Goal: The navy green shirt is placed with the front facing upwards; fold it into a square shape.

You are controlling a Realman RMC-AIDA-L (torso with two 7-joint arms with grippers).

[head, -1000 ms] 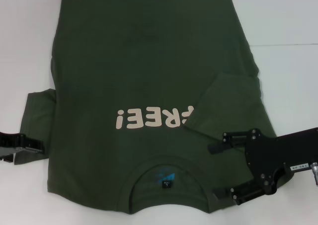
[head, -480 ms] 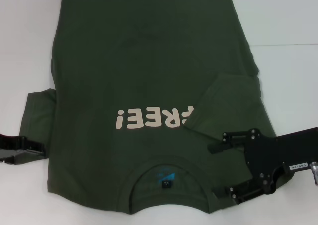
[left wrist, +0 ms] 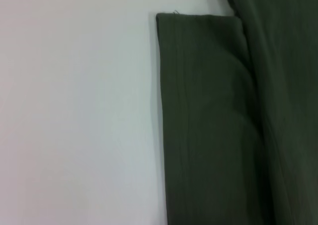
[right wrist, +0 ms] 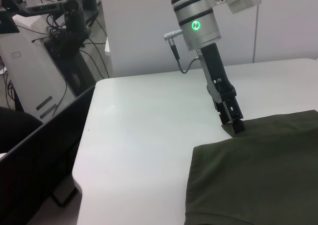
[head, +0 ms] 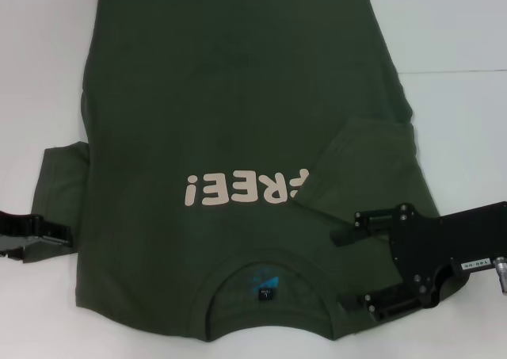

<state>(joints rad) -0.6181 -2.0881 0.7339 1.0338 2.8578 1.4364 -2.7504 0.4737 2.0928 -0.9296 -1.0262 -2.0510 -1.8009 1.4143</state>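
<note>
The left gripper (head: 59,236) is at the near left edge of the scene, low on the white table (head: 459,34). Its tip is at the hem of the shirt's left sleeve (head: 59,177). From the right wrist view the left gripper (right wrist: 237,125) touches the sleeve edge with its tip, but I cannot tell if its fingers are open or closed on the cloth.

The shirt (head: 230,82) lies flat in the middle of the table, front side up, with the collar (head: 265,284) near the robot and the bottom hem at the far side. The cream letters (head: 242,191) cross the chest, upside down from the robot's side. A small blue label (head: 265,293) sits inside the collar. The left sleeve is partly tucked under the shirt's body, as the left wrist view shows (left wrist: 208,125).

The right sleeve (head: 360,165) is folded inward over the chest and covers the end of the letters.

The right gripper (head: 342,270) is above the right shoulder of the shirt, at the near right. Its two fingers are spread wide apart and hold nothing.
</note>
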